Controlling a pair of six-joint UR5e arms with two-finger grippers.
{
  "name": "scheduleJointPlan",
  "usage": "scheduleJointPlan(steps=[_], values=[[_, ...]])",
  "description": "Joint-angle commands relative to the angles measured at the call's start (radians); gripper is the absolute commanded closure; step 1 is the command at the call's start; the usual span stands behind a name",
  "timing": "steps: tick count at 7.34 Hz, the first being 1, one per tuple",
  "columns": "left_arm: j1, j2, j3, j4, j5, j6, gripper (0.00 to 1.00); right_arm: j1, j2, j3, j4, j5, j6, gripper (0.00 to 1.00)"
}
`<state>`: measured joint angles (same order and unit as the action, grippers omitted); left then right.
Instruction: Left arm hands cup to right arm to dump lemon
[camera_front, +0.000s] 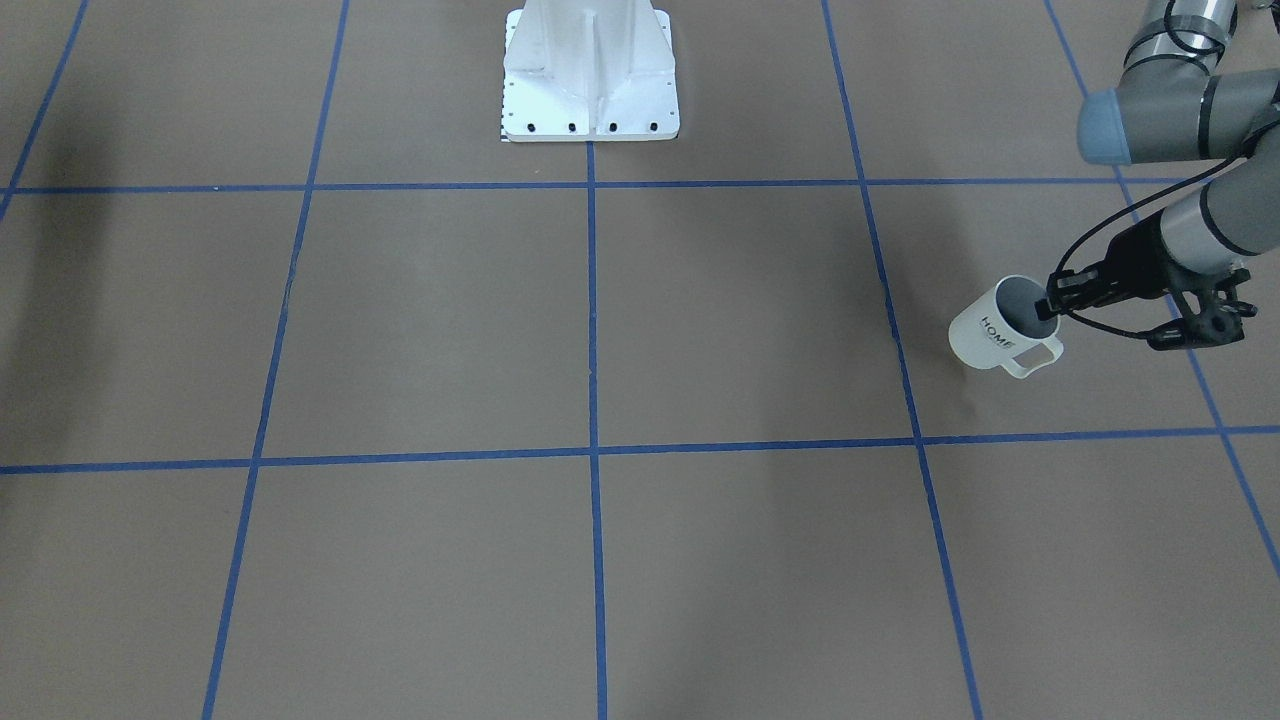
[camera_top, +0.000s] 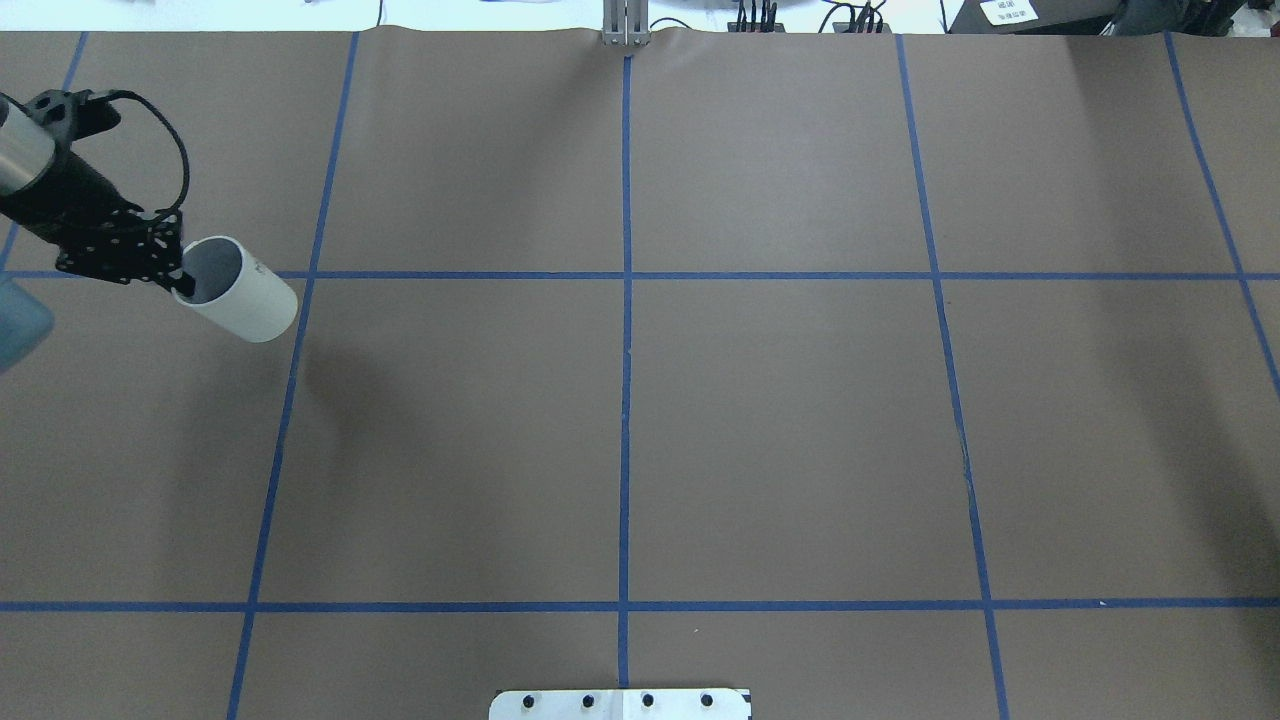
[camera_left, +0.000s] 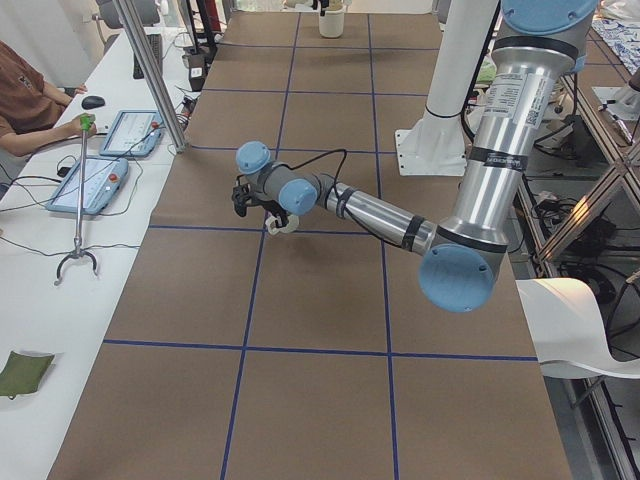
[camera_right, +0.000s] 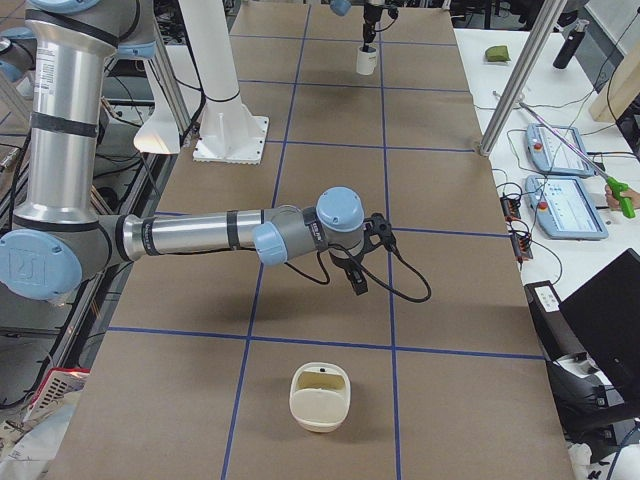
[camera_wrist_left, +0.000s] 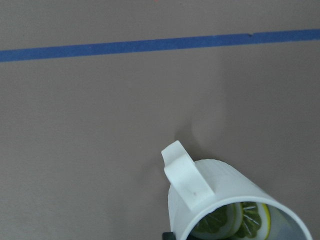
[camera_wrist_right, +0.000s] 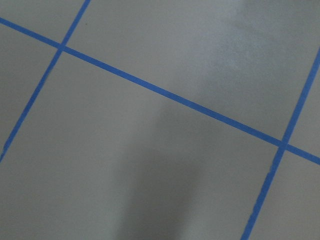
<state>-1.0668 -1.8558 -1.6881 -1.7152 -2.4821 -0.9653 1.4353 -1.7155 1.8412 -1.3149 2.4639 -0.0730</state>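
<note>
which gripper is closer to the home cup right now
Left. The left gripper is clamped on the rim of the cup, holding it tilted. The right gripper hangs far away from it and shows clearly only in the right side view.

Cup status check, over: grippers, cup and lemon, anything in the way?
Left gripper shut on cup, jaws at rim. Cup tilted, lemon inside. Right gripper far off, open. White container lies near right gripper.
</note>
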Motion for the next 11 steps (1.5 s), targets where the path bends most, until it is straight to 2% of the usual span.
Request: scheduleJointPlan(steps=[1, 2, 3, 4, 6, 8, 9, 10, 11], values=[[0.082, -0.181, -0.004, 0.025, 0.006, -0.23, 1.0, -0.076, 0.101, 0.001, 0.0, 0.038, 0.118, 0.0], [0.109, -0.247, 0.001, 0.026, 0.006, -0.324, 1.0, -0.103, 0.164, 0.004, 0.003, 0.037, 0.257, 0.0], [0.149, -0.297, 0.025, 0.032, 0.02, -0.396, 1.0, -0.122, 0.222, 0.006, 0.003, 0.03, 0.307, 0.0], [0.183, -0.386, 0.083, 0.051, 0.091, -0.408, 1.0, -0.148, 0.296, 0.004, 0.003, -0.006, 0.327, 0.0], [0.221, -0.654, 0.276, 0.222, 0.138, -0.415, 1.0, -0.231, 0.385, 0.039, 0.003, -0.168, 0.465, 0.0], [0.246, -0.703, 0.314, 0.221, 0.163, -0.421, 1.0, -0.336, 0.445, 0.064, 0.003, -0.288, 0.554, 0.03], [0.251, -0.715, 0.317, 0.221, 0.166, -0.417, 1.0, -0.41, 0.48, 0.078, 0.003, -0.4, 0.608, 0.04], [0.258, -0.753, 0.347, 0.226, 0.181, -0.424, 1.0, -0.511, 0.503, 0.111, 0.003, -0.563, 0.75, 0.05], [0.261, -0.813, 0.426, 0.227, 0.184, -0.429, 1.0, -0.58, 0.508, 0.149, 0.003, -0.662, 0.821, 0.05]])
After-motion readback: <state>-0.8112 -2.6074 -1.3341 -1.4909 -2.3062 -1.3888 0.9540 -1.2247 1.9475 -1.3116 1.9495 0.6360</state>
